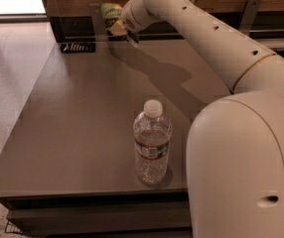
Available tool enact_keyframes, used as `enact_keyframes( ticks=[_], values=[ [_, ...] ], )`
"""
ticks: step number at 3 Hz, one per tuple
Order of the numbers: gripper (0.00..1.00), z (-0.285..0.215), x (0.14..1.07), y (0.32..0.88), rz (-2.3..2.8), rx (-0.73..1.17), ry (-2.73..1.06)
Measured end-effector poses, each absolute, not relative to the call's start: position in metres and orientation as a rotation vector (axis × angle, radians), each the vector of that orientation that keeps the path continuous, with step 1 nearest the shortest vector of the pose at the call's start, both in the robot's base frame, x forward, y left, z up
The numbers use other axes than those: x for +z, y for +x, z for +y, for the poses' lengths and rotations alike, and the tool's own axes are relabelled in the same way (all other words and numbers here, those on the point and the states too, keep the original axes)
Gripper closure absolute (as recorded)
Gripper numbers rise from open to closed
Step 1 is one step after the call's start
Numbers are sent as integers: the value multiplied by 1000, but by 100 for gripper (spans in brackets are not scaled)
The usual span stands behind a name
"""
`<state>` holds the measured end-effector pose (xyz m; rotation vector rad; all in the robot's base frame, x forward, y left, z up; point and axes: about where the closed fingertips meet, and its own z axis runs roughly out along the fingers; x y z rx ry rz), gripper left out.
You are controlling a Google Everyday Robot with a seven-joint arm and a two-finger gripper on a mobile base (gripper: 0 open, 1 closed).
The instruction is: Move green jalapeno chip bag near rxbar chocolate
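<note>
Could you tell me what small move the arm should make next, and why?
Probably carry the green jalapeno chip bag left in the view and down toward the rxbar chocolate. The gripper holds the bag above the table at its far edge, right of the bar at the far-left corner.
</note>
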<state>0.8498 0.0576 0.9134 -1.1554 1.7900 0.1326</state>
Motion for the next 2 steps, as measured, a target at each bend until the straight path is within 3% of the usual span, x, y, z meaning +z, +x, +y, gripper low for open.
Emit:
enact_keyframes(
  ticks=[1, 2],
  values=[
    [97, 66, 900, 861, 1800, 166, -1149],
    [75, 68, 898, 860, 1801, 167, -1153]
  ],
)
